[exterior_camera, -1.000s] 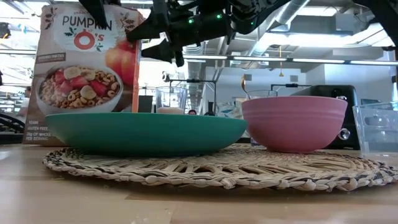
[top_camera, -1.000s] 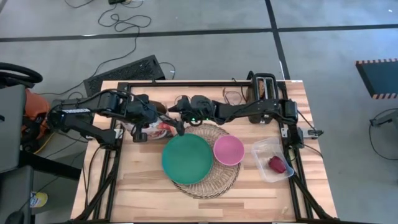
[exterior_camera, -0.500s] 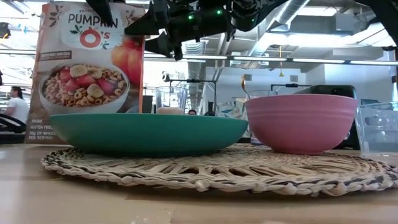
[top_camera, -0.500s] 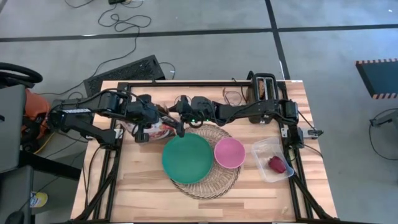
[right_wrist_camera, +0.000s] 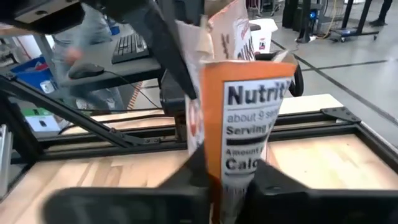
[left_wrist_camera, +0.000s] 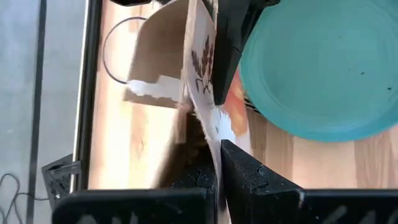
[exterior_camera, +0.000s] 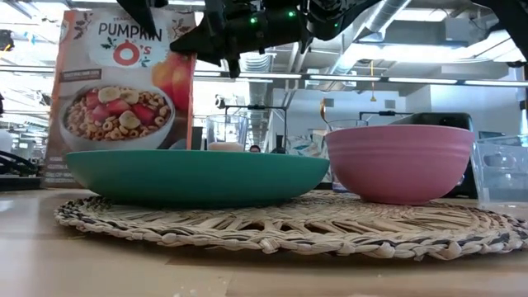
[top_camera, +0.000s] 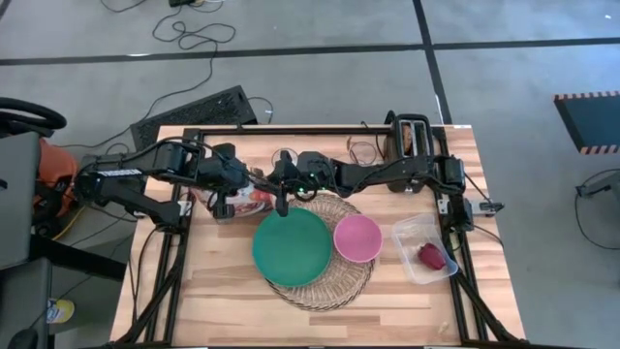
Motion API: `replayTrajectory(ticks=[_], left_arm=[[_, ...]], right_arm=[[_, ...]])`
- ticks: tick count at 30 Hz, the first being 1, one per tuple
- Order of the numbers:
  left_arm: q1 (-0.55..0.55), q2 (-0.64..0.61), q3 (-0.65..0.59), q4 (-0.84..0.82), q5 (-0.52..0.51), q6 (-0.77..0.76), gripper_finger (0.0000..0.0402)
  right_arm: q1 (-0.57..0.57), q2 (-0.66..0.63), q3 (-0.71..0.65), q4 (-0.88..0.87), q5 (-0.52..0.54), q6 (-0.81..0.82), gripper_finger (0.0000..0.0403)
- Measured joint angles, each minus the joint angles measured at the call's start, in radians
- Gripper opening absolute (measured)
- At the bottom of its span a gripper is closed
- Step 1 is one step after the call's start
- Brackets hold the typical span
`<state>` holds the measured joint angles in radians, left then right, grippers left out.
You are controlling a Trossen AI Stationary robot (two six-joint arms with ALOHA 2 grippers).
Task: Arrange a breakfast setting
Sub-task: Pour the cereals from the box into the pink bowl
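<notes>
Both arms are reaching in over the back of the surface (top_camera: 223, 291) and meeting at the cereal box (exterior_camera: 124, 87), which is standing upright just behind the plate (top_camera: 293, 246), off the mat's (top_camera: 334, 281) left rear edge. The left gripper (top_camera: 229, 186) is coming in from the left, its jaws closed on the box's top flap; in its wrist view the torn cardboard flap is sitting pinched between the dark fingers (left_wrist_camera: 249, 171). The right gripper (top_camera: 282, 189) is stretching across from the right side, jaws clamped on the box's narrow orange side panel, which is filling the right wrist view with its nutrition print.

The box is showing an orange and white front with a picture of cereal and fruit, and its top is open and ragged.

The teal plate is lying on the left half of the woven mat, with the pink bowl (top_camera: 356, 237) touching it on the right. A clear tub (top_camera: 423, 250) beside the mat's right edge is holding a red fruit (top_camera: 430, 255). A glass (exterior_camera: 227, 132) is standing behind the plate.
</notes>
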<state>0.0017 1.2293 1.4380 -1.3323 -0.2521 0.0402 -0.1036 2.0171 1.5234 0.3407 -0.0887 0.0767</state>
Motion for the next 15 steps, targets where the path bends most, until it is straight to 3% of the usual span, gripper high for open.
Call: replayTrajectory(ticks=[2,7,15], left_arm=[[0.0,0.0,0.0,-0.007,-0.001,0.002,0.0],[0.0,0.0,0.04,-0.058,-0.018,0.005,0.0],[0.0,-0.005,0.198,-0.199,-0.038,-0.012,0.0]], right_arm=[[0.0,0.0,0.0,-0.002,0.0,-0.018,0.0023],[-0.005,0.0,0.0,0.015,0.004,-0.004,0.0023],[-0.014,-0.007,0.063,-0.021,-0.011,0.002,0.0023]])
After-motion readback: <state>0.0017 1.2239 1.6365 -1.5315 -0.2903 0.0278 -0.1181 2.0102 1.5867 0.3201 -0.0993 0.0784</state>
